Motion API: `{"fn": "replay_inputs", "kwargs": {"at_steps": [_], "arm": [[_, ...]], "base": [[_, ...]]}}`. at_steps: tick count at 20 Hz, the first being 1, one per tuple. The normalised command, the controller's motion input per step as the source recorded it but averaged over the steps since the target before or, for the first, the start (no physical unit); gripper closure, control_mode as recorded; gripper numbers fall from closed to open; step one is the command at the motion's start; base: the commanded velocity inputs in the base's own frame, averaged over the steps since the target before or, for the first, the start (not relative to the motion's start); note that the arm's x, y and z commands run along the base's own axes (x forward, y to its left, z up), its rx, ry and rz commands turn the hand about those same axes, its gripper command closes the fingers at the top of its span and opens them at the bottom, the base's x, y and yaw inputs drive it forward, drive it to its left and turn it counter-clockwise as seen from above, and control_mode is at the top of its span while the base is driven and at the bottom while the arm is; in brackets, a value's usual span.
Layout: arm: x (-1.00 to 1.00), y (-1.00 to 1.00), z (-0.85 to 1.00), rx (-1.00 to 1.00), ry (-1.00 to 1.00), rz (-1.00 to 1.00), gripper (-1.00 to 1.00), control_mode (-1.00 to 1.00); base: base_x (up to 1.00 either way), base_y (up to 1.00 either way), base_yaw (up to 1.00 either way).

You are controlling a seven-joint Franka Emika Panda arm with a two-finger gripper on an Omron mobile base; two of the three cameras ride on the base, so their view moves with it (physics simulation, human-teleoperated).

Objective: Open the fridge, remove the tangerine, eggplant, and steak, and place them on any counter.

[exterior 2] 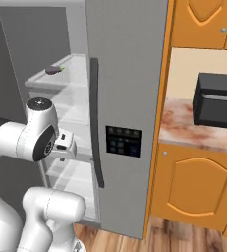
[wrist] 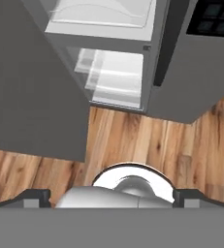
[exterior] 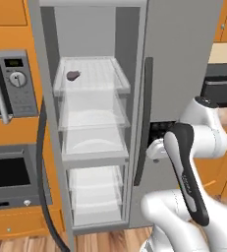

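Standing tall and grey in a kitchen of orange cabinets (exterior 2: pixel 193 184), the fridge (exterior: pixel 184 64) has its left door (wrist: pixel 31 82) swung wide and its right door shut, a long dark handle (exterior 2: pixel 96 123) running down that shut door beside a small dark control panel (exterior 2: pixel 123 141). White translucent shelves and drawers fill the open compartment. A built-in oven (exterior: pixel 9 86) sits in the cabinetry left of the fridge. To the right, the marbled tabletop (exterior 2: pixel 184 125) carries a black microwave (exterior 2: pixel 218 101). Wooden plank floor (wrist: pixel 147 145) lies below. The fingers (wrist: pixel 36 197) are spread fully apart, empty, low in front of the fridge. On the top shelf rest the steak (exterior: pixel 73 75) and the eggplant (exterior 2: pixel 54 70); whether they touch I cannot tell.
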Motion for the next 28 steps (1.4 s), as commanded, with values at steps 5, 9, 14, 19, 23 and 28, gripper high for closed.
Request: {"fn": "replay_inputs", "kwargs": {"at_steps": [5,9,14,19,23,28], "arm": [[0.00,0.00,0.00,0.00,0.00,0.00,-1.00,1.00],[0.00,0.00,0.00,0.00,0.00,0.00,-1.00,1.00],[0.00,0.00,0.00,0.00,0.00,0.00,-1.00,1.00],[-0.01,0.20,0.01,-0.03,-0.03,0.00,-1.00,-1.00],[0.25,0.62,0.35,-0.07,-0.24,-0.05,-1.00,-1.00],[0.76,0.00,0.74,0.00,-0.26,-0.06,-1.00,-1.00]], "base": [[0.62,-0.07,0.16],[0.84,0.08,0.12],[0.68,0.42,0.07],[0.10,0.80,0.00],[0.00,0.00,0.00],[0.00,0.00,0.00]]}}
